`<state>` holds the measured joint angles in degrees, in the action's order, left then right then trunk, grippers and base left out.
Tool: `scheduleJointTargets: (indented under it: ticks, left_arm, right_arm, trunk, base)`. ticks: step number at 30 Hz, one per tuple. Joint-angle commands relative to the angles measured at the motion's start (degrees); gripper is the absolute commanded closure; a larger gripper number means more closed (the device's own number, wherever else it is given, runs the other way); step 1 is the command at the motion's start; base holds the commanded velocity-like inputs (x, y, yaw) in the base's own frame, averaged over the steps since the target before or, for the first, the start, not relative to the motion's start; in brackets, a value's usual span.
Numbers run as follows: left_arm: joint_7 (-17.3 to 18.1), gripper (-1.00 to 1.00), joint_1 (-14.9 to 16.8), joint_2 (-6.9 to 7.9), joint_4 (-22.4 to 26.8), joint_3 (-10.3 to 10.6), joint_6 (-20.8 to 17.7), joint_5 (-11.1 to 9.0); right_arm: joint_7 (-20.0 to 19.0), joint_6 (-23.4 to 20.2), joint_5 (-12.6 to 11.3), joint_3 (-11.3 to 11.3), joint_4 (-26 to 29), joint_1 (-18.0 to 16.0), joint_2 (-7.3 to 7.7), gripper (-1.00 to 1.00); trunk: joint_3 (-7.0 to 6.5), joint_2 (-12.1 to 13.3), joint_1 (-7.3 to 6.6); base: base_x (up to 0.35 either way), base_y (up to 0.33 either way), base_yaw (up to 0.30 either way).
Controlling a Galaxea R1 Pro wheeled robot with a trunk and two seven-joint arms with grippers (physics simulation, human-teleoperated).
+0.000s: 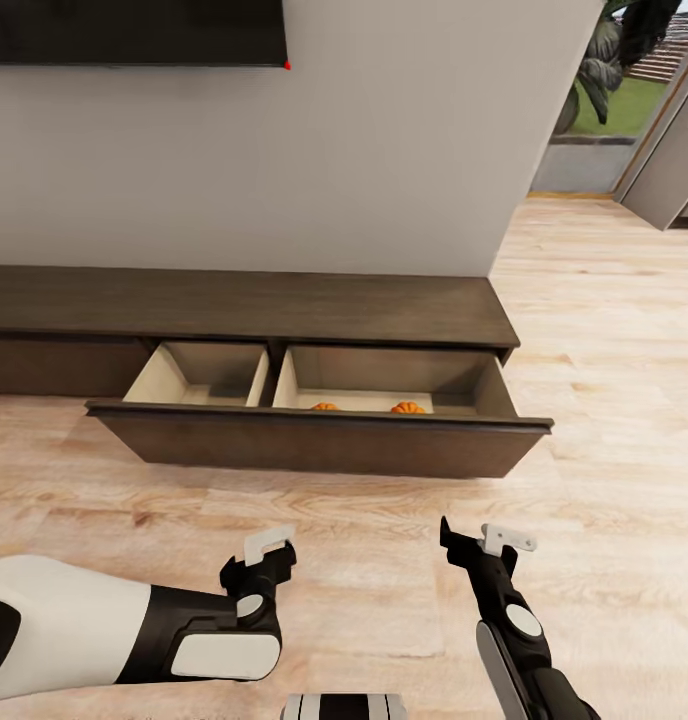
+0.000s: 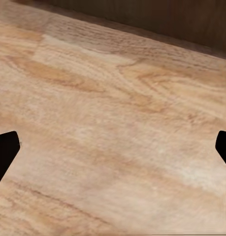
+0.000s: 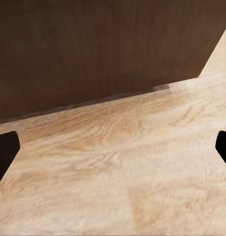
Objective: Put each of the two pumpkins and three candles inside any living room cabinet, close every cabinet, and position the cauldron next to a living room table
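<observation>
The long dark-brown cabinet (image 1: 284, 305) stands against the wall with its wide drawer (image 1: 314, 445) pulled out. Two orange pumpkins (image 1: 324, 406) (image 1: 407, 407) lie in the drawer's right compartment, just behind the drawer front. The left compartment (image 1: 199, 375) looks bare. My left gripper (image 1: 264, 560) and right gripper (image 1: 481, 545) hover low over the wood floor in front of the drawer, both open and holding nothing. In the right wrist view the open gripper (image 3: 113, 150) faces the drawer front (image 3: 93, 49). In the left wrist view the open gripper (image 2: 113, 150) faces the floor. Candles, cauldron and table are out of view.
A dark TV (image 1: 134, 30) hangs on the white wall above the cabinet. Past the wall's right end, wood floor (image 1: 604, 330) runs toward a glass door with a plant (image 1: 614, 60) outside. The pulled-out drawer juts onto the floor between me and the cabinet.
</observation>
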<state>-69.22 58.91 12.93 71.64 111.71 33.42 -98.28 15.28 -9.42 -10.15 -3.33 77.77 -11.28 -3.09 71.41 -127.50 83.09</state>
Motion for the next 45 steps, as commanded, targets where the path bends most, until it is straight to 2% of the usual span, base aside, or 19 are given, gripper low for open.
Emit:
scheduleJointTargets:
  ticks: [1,18,23,24,26,27,28,29,30,32,33,34,35,36,38,39,43,44,45]
  left_arm:
    - [-0.04,-1.0,0.07,0.01,0.08,0.09,0.16,-0.16]
    - [0.3,-1.0,0.07,0.27,-0.1,-0.11,0.16,-0.26]
    - [0.78,-1.0,0.07,2.26,-1.96,-0.25,0.19,-0.53]
    - [1.42,-1.0,0.07,3.42,-2.5,-0.32,0.21,-0.59]
    - [2.58,-1.0,0.07,4.57,-2.87,-0.36,0.22,-0.67]
    - [4.7,-1.0,0.07,5.8,-3.19,-0.39,0.23,-0.94]
    - [7.66,-1.0,0.07,7.09,-3.47,-0.4,0.2,-1.81]
    - [11.08,-1.0,0.07,8.45,-4.06,-0.42,0.19,-3.62]
    - [18.79,-1.0,0.07,10.74,-6.4,-0.28,0.14,-10.33]
    - [31.55,-1.0,0.07,12.89,-11.22,0.32,-0.1,-22.54]
    - [34.0,-1.0,0.07,13.24,-12.39,0.7,-0.17,-25.11]
    - [37.74,-1.0,0.07,13.8,-14.52,1.94,-0.36,-29.53]
    - [39.06,-1.0,0.07,14.01,-15.4,2.84,-0.52,-31.37]
    - [40.97,-1.0,0.07,14.33,-16.69,4.97,-0.83,-34.1]
    - [42.1,-1.0,0.07,14.54,-17.52,7.2,-1.01,-35.84]
    - [42.82,-1.0,0.07,14.65,-18.04,9.16,-1.13,-36.72]
    - [43.76,-1.0,0.02,14.54,-18.69,12.65,-1.3,-36.72]
    - [43.82,-1.0,-0.07,14.32,-19.07,13.86,-1.34,-36.72]
    - [43.84,-1.0,-0.09,14.19,-19.17,13.93,-1.37,-36.72]
  right_arm:
    - [0.39,-0.24,-0.4,-0.1,0.1,-0.01,0.01,-1.0]
    - [0.28,-0.24,-0.47,-0.01,0.02,0.03,0.1,-1.0]
    - [0.28,-0.24,-0.43,-0.01,0.01,0.02,0.1,-1.0]
    - [0.28,-0.24,-0.44,-0.01,0.01,0.01,0.1,-1.0]
    - [0.26,-0.24,-0.42,-0.01,0.01,0.02,0.1,-1.0]
    - [0.24,-0.24,-0.45,-0.01,0.0,0.02,0.1,-1.0]
    - [0.25,-0.24,-0.46,-0.01,-0.08,0.01,0.1,-1.0]
    - [0.25,-0.24,-0.47,-0.01,-0.17,0.02,0.1,-1.0]
    - [0.22,-0.1,-0.45,-0.04,-0.51,0.01,0.12,-1.0]
    - [0.2,0.97,-0.35,-0.13,-1.18,0.01,0.16,-1.0]
    - [0.22,1.36,-0.31,-0.16,-1.31,0.0,0.17,-1.0]
    - [0.21,2.25,-0.21,-0.2,-1.54,-0.02,0.14,-1.0]
    - [0.21,2.71,-0.16,-0.21,-1.65,-0.01,0.15,-1.0]
    - [0.2,3.62,-0.09,-0.19,-1.99,-0.02,0.16,-1.0]
    - [0.21,4.38,-0.04,-0.15,-2.38,-0.02,0.17,-1.0]
    - [0.21,4.95,-0.01,-0.13,-2.67,0.0,0.18,-1.0]
    - [0.2,5.82,0.03,-0.1,-3.17,0.0,0.13,-1.0]
    - [0.19,5.98,0.12,-0.29,-4.87,-0.03,0.18,-1.0]
    - [0.19,5.99,0.15,-0.31,-5.47,-0.04,0.19,-1.0]
  trunk:
    - [-0.05,-0.02,-0.02]
    - [-1.5,-0.02,-0.02]
    - [-1.9,-0.02,-0.02]
    - [-1.98,-0.02,-0.02]
    - [-2.15,-0.02,-0.02]
    - [-2.23,-0.02,-0.02]
    - [-2.31,-0.02,-0.02]
    - [-2.38,-0.02,-0.02]
    - [-2.46,-0.02,-0.02]
    - [-2.61,-0.02,-0.02]
    - [-2.69,-0.02,-0.02]
    - [-2.76,-0.02,-0.02]
    - [-2.84,-0.02,-0.02]
    - [-2.91,-0.02,-0.02]
    - [-3.05,-0.02,-0.02]
    - [-3.1,-0.02,-0.02]
    - [-3.19,-0.02,-0.02]
    - [-3.19,-0.02,-0.02]
    - [-3.19,-0.02,-0.02]
  base:
    - [-0.188,0.17,-0.092]
    - [-0.234,0.24,-0.155]
    - [-0.168,0.299,-0.185]
    - [-0.149,0.307,-0.186]
    - [-0.146,0.309,-0.186]
    - [-0.142,0.311,-0.187]
    - [-0.141,0.311,-0.189]
    - [-0.139,0.312,-0.193]
    - [-0.138,0.312,-0.197]
    - [-0.138,0.312,-0.199]
    - [-0.136,0.309,-0.2]
    - [-0.126,0.295,-0.201]
    - [-0.112,0.269,-0.201]
    - [-0.076,0.184,-0.201]
    - [-0.054,0.133,-0.198]
    - [-0.031,0.076,-0.16]
    - [-0.013,0.033,-0.072]
    - [0.0,0.001,-0.002]
    - [0.0,0.001,-0.002]
